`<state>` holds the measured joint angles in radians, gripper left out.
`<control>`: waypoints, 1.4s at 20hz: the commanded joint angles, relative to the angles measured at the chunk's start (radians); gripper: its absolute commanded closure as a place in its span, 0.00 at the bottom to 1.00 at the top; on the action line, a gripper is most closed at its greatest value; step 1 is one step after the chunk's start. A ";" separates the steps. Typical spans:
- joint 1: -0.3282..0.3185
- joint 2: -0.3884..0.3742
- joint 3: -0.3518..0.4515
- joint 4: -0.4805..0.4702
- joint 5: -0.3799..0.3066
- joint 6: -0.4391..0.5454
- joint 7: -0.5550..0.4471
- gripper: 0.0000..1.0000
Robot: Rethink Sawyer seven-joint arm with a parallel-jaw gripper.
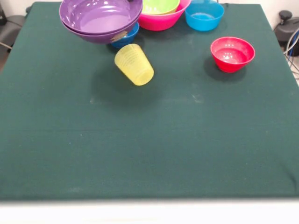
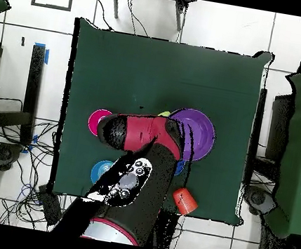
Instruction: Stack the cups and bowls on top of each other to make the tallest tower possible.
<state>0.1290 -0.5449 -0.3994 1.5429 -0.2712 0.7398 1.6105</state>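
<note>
Biggest risk: a topple. Two wide shallow purple plastic bowls (image 1: 100,18), nested together, hang tilted near the tabletop's far left corner in the front view, held up by the gripper above a small dark blue plastic bowl (image 1: 127,38) that shows only under their rim. Could slide off it if set down there, given glossy plastic on glossy plastic. Just in front, toward the tabletop's middle, a yellow tapered plastic cup (image 1: 134,64) tipped over with its base toward the near edge. Free to roll, so hard to seat on anything. Cannot tell whether it rests on the cloth or hangs just above it.

Along the far edge, a big pink bowl (image 1: 161,21) holding a lime green one (image 1: 160,5), then a light blue bowl (image 1: 204,15). Small crimson bowl (image 1: 232,53) well apart, toward the right edge. Red cup (image 2: 184,201) by the base-side edge in the overhead view.

Claw beneath the red and black arm (image 2: 141,136), which reaches over the purple bowls. Closed on them. Yellow cup judged close under it.
</note>
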 commanded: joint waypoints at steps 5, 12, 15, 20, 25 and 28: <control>-0.264 -0.183 0.303 0.256 0.063 -0.442 0.087 1.00; -0.291 -0.064 0.339 0.159 0.057 -0.479 0.106 1.00; -0.281 -0.017 0.332 0.124 0.054 -0.512 0.118 1.00; -0.282 0.019 0.339 0.099 0.049 -0.535 0.117 1.00; -0.256 0.040 0.333 0.049 0.053 -0.474 0.106 1.00; -0.227 0.071 0.309 -0.017 0.069 -0.387 0.105 1.00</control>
<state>-0.1536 -0.5431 -0.1735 1.6864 -0.2306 0.2707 1.6105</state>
